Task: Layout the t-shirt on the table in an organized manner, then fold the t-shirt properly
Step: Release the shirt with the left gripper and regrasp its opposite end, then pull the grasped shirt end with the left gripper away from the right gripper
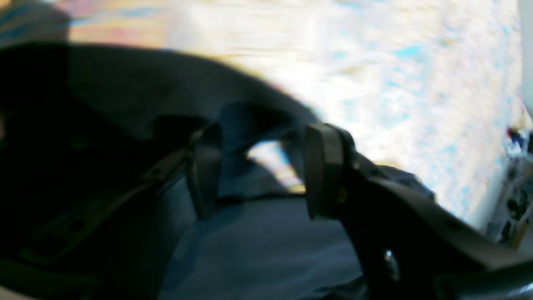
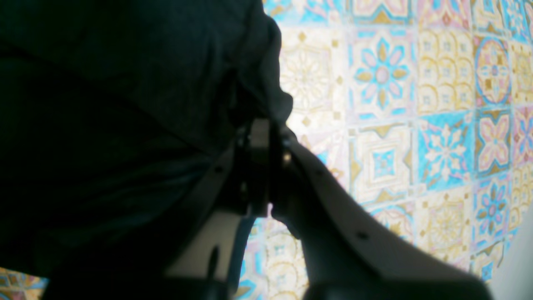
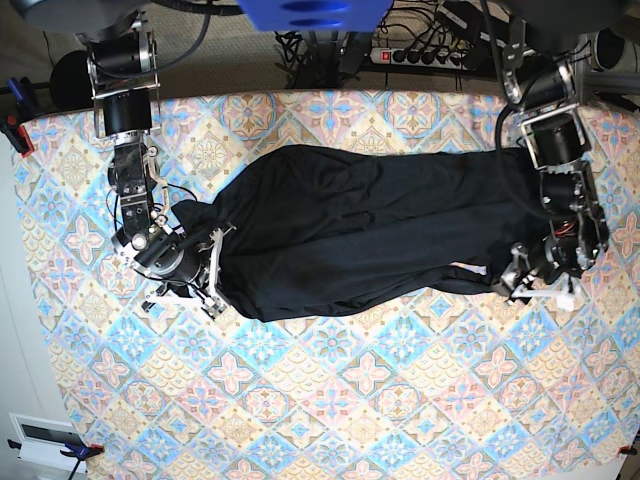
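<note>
the shirt (image 3: 360,235) lies stretched sideways across the far half of the desk (image 3: 330,400), a long dark band running between the 2 arms, still rumpled, with soft ridges along its length and its near edge wavy. the right gripper (image 3: 212,270) sits at the end of the cloth on the base view's left; in its wrist view its jaws look pressed together on a bunched fold of the shirt (image 2: 125,104), with patterned desk (image 2: 416,125) showing beside it. the left gripper (image 3: 520,280) sits at the other end, and in its own blurred view the left gripper (image 1: 260,166) has its jaws spread, fabric (image 1: 258,241) lying under and between them and a small patch of desk (image 1: 374,62) visible through the gap, so it seems not to be holding anything. the shirt reads as light, limp and thin: it will sag, drag and fold over itself wherever it is not supported, and a pinch on 1 layer may slip, while a pinch on a thick bunch will carry wrinkles along. the best holds are likely the hem or shoulder corners, taken at the very edge and through both layers, 1 per arm, so that pulling apart tightens it flat. which end is collar and which is hem cannot be told here.
</note>
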You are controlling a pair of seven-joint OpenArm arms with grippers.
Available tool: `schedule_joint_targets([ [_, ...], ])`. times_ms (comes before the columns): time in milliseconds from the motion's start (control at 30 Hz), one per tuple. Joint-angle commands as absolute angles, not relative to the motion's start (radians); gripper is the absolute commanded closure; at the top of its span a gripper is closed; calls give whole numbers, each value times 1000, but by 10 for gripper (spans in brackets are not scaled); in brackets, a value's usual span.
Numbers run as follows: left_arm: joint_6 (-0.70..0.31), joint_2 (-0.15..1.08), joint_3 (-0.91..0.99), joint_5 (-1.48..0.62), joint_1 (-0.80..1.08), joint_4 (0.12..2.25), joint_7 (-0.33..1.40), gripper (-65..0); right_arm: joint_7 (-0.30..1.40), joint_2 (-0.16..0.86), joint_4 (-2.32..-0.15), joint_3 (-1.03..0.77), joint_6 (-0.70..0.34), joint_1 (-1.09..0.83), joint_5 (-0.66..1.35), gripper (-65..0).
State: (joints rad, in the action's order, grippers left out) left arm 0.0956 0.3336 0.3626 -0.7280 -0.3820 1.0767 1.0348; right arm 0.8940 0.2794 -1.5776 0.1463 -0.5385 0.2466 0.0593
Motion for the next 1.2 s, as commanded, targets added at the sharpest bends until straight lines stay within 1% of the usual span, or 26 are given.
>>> schedule_joint_targets([
  [0,91,337,366,-708,-415,1079,1024,-310,875,288,-1598,140,-533,271,65,0],
  [267,93,255,367,-599,-446,970,914,-310,875,288,-1598,139,-533,271,65,0],
  [467,93,214,366,-556,-444,952,905,-304,875,288,-1598,139,-533,275,65,0],
  [500,93,211,366,-538,-446,952,906,-288,875,288,-1598,139,-533,275,65,0],
  [533,91,205,366,-529,-450,952,908,-256,875,288,-1598,139,-533,275,65,0],
  [567,90,193,360,-521,-464,952,909,-206,875,288,-1598,139,-533,275,65,0],
  [667,85,183,308,-524,-490,952,883,-22,875,288,-1598,139,-533,275,65,0],
  [700,85,182,297,-524,-498,952,868,0,875,288,-1598,139,-533,275,65,0],
  [833,87,182,272,-522,-576,952,851,0,875,289,-1615,136,-533,275,65,0],
  [933,88,182,272,-518,-664,952,846,0,875,312,-1646,136,-533,271,67,0],
  [1033,93,186,272,-513,-757,952,794,0,875,315,-1670,134,-533,271,67,0],
  [1167,93,193,272,-509,-891,952,771,0,875,315,-1687,73,-533,269,70,0],
])
